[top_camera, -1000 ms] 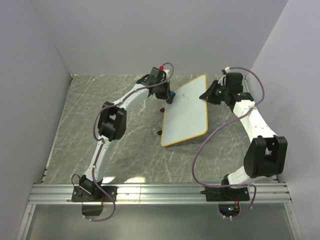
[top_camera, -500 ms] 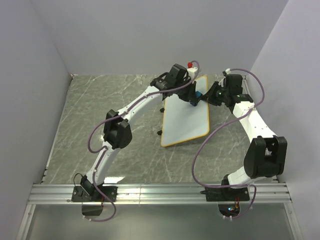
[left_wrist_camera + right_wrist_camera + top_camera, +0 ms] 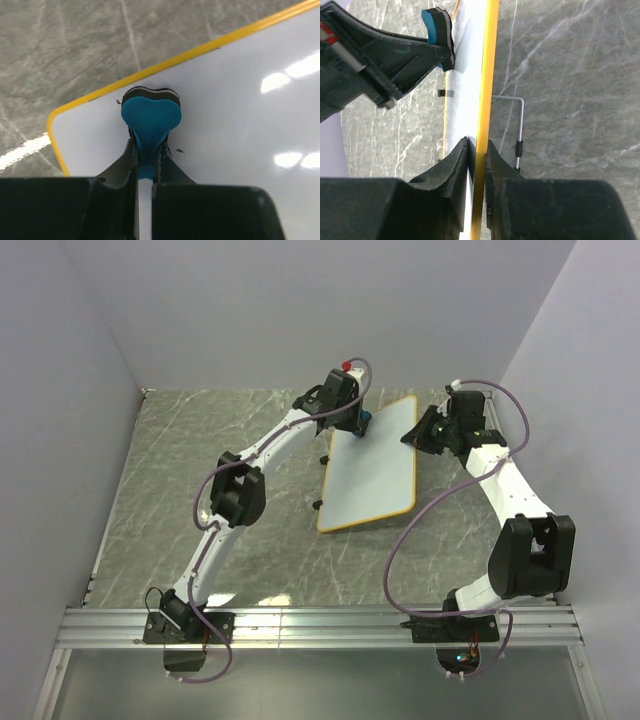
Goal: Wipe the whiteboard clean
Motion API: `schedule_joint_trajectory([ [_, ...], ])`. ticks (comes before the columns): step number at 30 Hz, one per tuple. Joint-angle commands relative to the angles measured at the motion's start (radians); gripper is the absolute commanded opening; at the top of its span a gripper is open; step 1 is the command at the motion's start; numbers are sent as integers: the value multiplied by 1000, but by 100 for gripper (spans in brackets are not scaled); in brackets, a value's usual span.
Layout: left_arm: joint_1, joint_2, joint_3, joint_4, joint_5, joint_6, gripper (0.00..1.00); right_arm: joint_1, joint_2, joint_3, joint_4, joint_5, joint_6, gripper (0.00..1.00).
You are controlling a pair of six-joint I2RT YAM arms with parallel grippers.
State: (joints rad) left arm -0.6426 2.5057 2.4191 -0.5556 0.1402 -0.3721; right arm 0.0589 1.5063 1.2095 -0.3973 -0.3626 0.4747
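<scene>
— Two grippers are at the whiteboard (image 3: pixel 372 475). What does each hold?
— The left gripper (image 3: pixel 145 152) is clamped on a blue eraser (image 3: pixel 151 116), and the eraser's pad presses the board's face just inside a yellow-rimmed corner. The right gripper (image 3: pixel 476 148) pinches the board's opposite yellow edge, its fingers nearly together.
— And the board?
— It lies on the marble table (image 3: pixel 200 450), between the two grippers.

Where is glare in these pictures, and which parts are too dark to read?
Left wrist view: bright glare patches on the whiteboard at right, a pale streak on the table; the left gripper holding the eraser is dark, with little detail. Top external view: a light patch on the table near the rail. Right wrist view: little glare; right gripper equally dark.
</scene>
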Motion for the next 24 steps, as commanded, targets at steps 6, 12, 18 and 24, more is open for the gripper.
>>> schedule_joint_trajectory([
  [6, -43, 101, -63, -61, -30, -22, 0, 131, 60, -68, -158, -170, -77, 0],
  [12, -26, -2, -135, 9, -19, -50, 0, 134, 42, -103, -134, -167, -73, 0],
  [18, -42, -68, -155, 146, 169, -96, 0, 137, 31, -134, -121, -168, -68, 0],
  [24, -100, -119, -200, 190, 257, -91, 0, 139, 29, -123, -123, -157, -77, 0],
])
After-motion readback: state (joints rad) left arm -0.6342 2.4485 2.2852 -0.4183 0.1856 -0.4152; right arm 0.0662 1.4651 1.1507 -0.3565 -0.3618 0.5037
